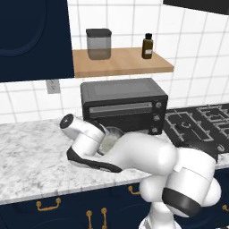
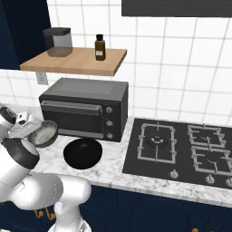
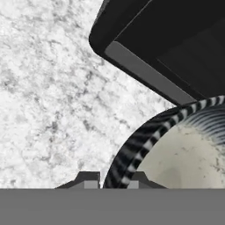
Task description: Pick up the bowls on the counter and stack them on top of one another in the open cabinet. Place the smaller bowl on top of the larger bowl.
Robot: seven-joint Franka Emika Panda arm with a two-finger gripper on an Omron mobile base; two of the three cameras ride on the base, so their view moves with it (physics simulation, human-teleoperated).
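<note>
My gripper (image 2: 31, 128) is shut on the rim of the smaller bowl (image 2: 44, 132), grey with a pale speckled inside. The bowl is tilted, low over the counter (image 2: 111, 168) in front of the toaster oven. In the hand view the striped rim of the smaller bowl (image 3: 132, 149) runs between the gripper's (image 3: 113, 179) two fingertips. From the left base view the smaller bowl (image 1: 111, 135) peeks out behind my arm. The larger bowl (image 2: 82, 153), glossy black, rests on the counter just right of the grey one. The open cabinet (image 2: 77, 61) is the tan shelf above.
A grey lidded jar (image 2: 58, 41) and a brown bottle (image 2: 99, 47) stand on the shelf, with bare board in front of them and to the right. The black toaster oven (image 2: 84, 108) sits under the shelf. The black stove top (image 2: 181, 149) lies to the right.
</note>
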